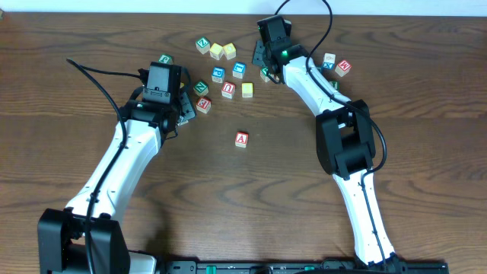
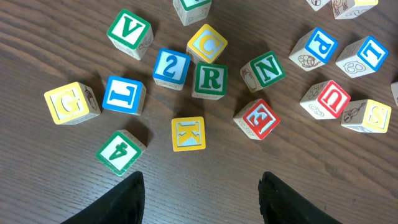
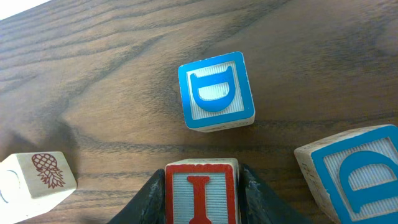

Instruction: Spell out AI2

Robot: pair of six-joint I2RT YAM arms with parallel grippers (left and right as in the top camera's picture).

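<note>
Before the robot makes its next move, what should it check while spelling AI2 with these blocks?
1. A block laid out alone: ok.
2. Right gripper shut on I block: ok.
3. I block lifted off the table: cannot tell.
4. Bare table beside the A block: ok.
5. Left gripper open, empty: ok.
6. 2 block clear of neighbours: not ok, R block crowds it.

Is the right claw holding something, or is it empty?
Holding: the right claw has the red I block pinched between its fingers.
</note>
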